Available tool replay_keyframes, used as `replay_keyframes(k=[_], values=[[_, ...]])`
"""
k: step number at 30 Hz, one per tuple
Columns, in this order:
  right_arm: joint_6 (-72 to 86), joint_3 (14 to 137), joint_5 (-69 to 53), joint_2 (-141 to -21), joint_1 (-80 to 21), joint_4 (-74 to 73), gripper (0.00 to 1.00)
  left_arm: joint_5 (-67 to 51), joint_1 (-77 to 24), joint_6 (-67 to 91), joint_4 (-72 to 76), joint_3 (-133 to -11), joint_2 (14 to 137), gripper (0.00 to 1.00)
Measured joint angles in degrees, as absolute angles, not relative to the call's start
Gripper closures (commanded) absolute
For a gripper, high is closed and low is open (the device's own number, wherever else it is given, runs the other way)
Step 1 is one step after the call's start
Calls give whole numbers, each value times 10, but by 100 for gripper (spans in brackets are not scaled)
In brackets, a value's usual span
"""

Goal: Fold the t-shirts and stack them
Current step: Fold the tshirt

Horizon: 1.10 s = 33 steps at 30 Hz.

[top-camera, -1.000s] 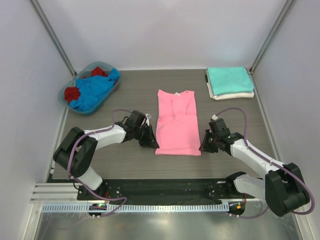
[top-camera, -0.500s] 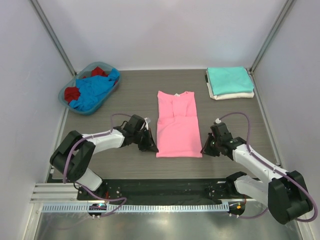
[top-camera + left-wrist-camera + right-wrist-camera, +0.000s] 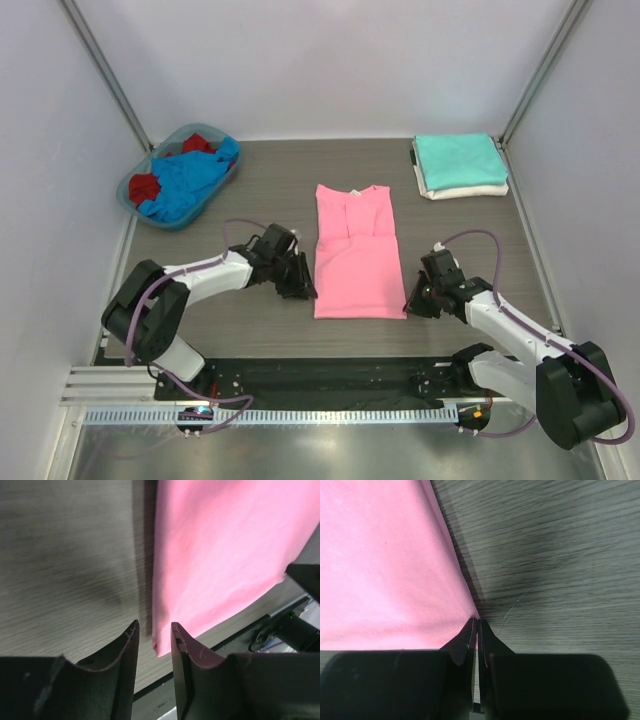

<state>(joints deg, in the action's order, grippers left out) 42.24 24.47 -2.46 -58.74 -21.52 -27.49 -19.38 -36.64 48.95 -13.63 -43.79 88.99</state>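
No text, label, brand or number can be read on the pink t-shirt (image 3: 357,262) or elsewhere.

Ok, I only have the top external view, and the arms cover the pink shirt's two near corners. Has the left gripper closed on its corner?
Observer: No. In the left wrist view the left gripper is open, and the corner of the pink t-shirt lies in the gap between its fingers.
Operator: And the right one?
Observer: The right wrist view shows the right gripper shut. Its tips meet right on that corner's point, so the cloth looks pinched.
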Motion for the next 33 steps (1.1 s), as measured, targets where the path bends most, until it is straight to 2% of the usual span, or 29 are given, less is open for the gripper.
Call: replay_keyframes(k=[5,11,19,28,31,33], values=[[422,245,-25,-587,-215,-275,93,-133,-358,441,-206,-557,910,62],[422,245,-25,-586,-215,-275,94,-108,-326,371,-211,-670,983,64],[422,245,-25,-583,-215,-276,94,-116,-292,339,-218,-712,1084,62],[422,245,-26,-576,-215,-278,94,-134,-293,318,-212,-749,1109,62],[422,245,-26,-576,-215,-278,95,-136,-293,314,-210,-752,1120,63],[422,245,-26,-576,-215,-278,96,-136,-293,313,-210,-757,1130,68]])
